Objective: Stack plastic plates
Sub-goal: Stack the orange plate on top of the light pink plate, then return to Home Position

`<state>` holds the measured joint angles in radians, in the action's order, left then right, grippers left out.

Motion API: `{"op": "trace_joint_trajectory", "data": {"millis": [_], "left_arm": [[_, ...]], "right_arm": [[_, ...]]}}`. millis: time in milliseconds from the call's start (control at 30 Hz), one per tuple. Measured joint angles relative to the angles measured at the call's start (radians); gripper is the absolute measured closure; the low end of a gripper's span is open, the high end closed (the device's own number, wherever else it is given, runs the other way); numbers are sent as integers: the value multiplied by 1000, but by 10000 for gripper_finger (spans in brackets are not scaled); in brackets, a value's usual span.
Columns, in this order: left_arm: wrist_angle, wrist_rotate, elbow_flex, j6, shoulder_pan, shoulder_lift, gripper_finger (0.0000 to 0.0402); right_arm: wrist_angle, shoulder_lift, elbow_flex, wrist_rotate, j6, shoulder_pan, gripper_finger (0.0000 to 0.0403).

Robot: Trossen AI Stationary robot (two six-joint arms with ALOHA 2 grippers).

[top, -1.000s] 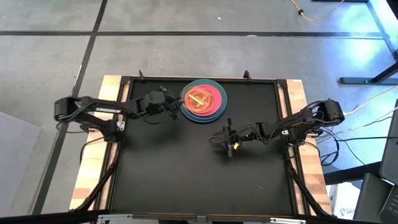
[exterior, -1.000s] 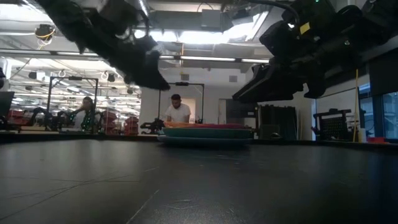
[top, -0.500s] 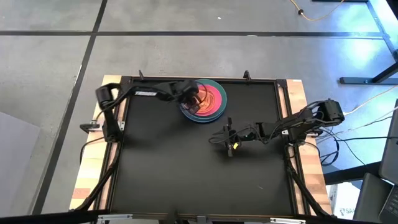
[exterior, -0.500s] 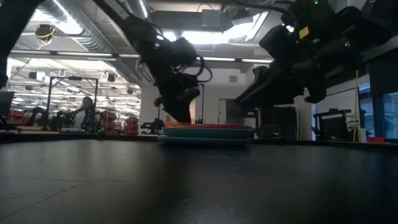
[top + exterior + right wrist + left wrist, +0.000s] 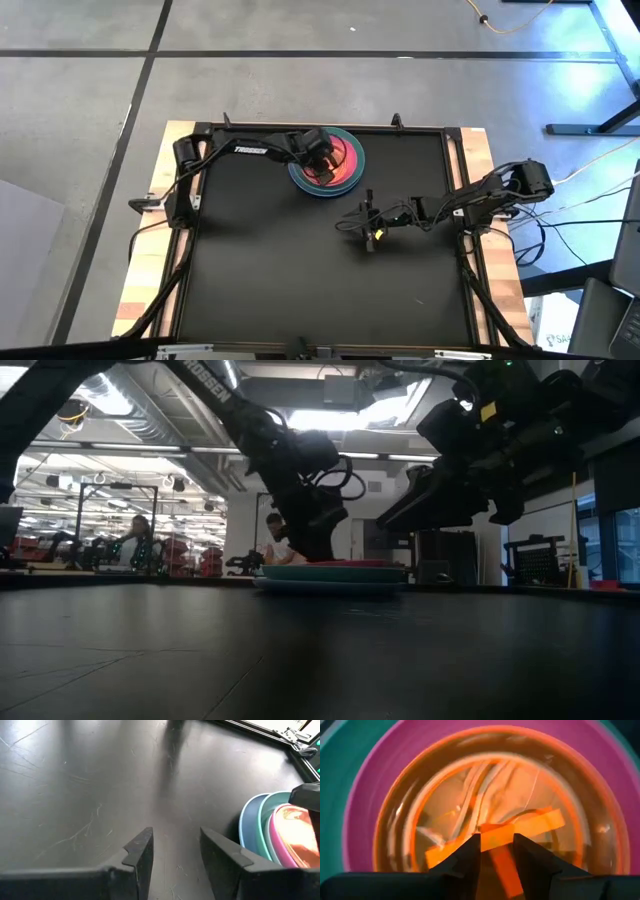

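So the black table (image 5: 300, 280) carries one pile of plastic plates (image 5: 342, 172) near the middle of its far edge, blue at the bottom, then teal, pink and a translucent orange plate (image 5: 485, 815) nested on top, probably for stability. Left gripper (image 5: 496, 851) hovers right over that orange one, fingers slightly apart, holding nothing. Right gripper (image 5: 176, 846) waits mid-table, parted and empty.

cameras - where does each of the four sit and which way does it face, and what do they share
High view: overhead, straight down; both arms, left gripper over the plate stack.
Low view: table-top height, level toward the room; stack, arms from above.
Left wrist view: close above the orange plate, own fingers at bottom.
Right wrist view: over the bare table, own open gripper.
Shared: all show the plates.
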<state>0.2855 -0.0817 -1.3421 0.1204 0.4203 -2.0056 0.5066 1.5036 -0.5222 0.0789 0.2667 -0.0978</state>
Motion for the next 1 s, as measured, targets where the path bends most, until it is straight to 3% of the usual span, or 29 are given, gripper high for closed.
{"op": "trace_joint_trajectory", "data": {"millis": [200,300,467,567,800,1000], "left_arm": [[-69,-11,1,-50,-17,1,292],[26,-47,2,-71,-31,34,292],[174,-123,3,-106,-134,184,301],[166,-205,51,-144,-232,283,307],[-154,-237,356,-193,-419,504,318],[-556,-122,667,-208,-490,662,336]], "right_arm": [[-2,0,0,0,0,0,251],[-5,0,0,0,0,0,251],[23,-9,0,0,1,0,251],[2,-33,0,19,-4,0,251],[-83,-132,0,43,-54,0,251],[-124,-206,0,43,-57,0,251]]}}
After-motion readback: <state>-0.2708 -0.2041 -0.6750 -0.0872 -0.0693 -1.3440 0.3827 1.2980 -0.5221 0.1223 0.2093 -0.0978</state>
